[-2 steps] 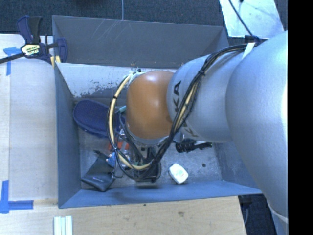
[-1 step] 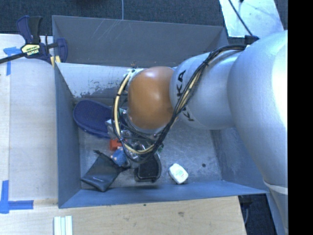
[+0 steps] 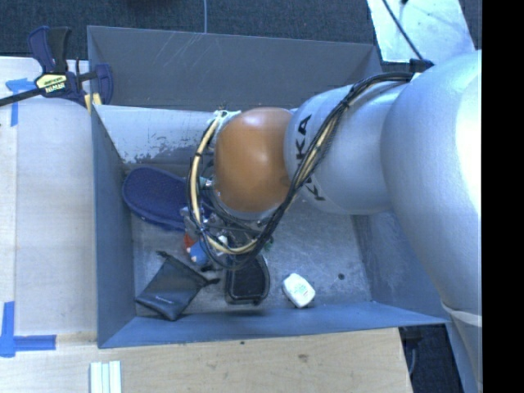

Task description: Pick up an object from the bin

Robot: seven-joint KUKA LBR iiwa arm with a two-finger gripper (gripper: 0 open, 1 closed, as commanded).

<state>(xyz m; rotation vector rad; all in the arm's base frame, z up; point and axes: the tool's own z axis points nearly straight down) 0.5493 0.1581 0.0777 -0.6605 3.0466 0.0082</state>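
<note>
1. You are looking down on the arm [image 3: 368, 154] reaching into the bin [image 3: 110, 219] from the right, with its wrist hanging over the floor a little left of centre.
2. The orange cover [image 3: 250, 162] on the wrist is hiding most of the gripper [image 3: 214, 237]. Only a dark mechanism looped with cables [image 3: 196, 178] is showing beneath it.
3. You cannot tell how far the gripper is open, or whether it is holding anything.
4. A black case [image 3: 246, 282] with rounded corners is lying closest to the gripper, just below it in the view and near the bin's lower wall. You cannot tell whether the two are touching.
5. A flat black wallet [image 3: 172, 289] is lying tilted just left of that case, toward the lower left corner.
6. A blue pouch [image 3: 155, 195], oval in shape, is resting at the left of the floor, with its right end passing behind the cables.
7. A small white block [image 3: 298, 290] is sitting just right of the black case, apart from it.
8. A red and blue scrap [image 3: 193, 248] is showing beside the gripper, between pouch and wallet, and it is too small for you to identify.
</note>
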